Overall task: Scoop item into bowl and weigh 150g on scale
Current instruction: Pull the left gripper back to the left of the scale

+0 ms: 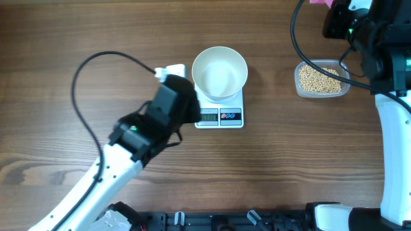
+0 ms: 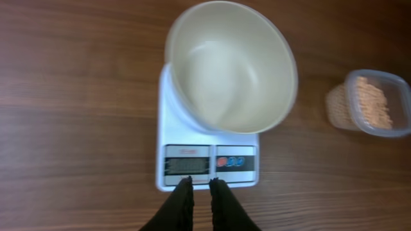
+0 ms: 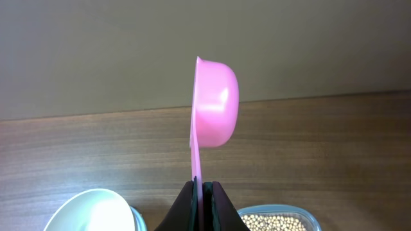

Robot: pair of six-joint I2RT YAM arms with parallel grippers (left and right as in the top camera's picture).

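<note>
**Bowl on the scale, beans in their tub, scoop up in the air**

Here's the white bowl (image 1: 219,72) sitting squarely on the scale (image 1: 219,117), mid-counter (image 1: 289,167); its inside shows smooth bare white; the scale's grey display and dark button panel face the near edge. The left pincer (image 2: 200,182) points straight at that display edge, tips well above the scale, not touching it; the two dark fingers (image 2: 185,192) stand a narrow slit apart, with nothing between them.

Over to the right: the beans (image 1: 320,79) lie heaped in a clear plastic container (image 1: 299,90), well apart from the scale, off to its right on the bare wood. The right pincer (image 3: 203,185) is clamped tight on the thin handle of a pink scoop (image 3: 215,102); the scoop stands upright, seen edge-on, its cup bulging to one side, raised clear above the counter; the wrist view catches the container's rim and the bowl's rim down below it.
</note>
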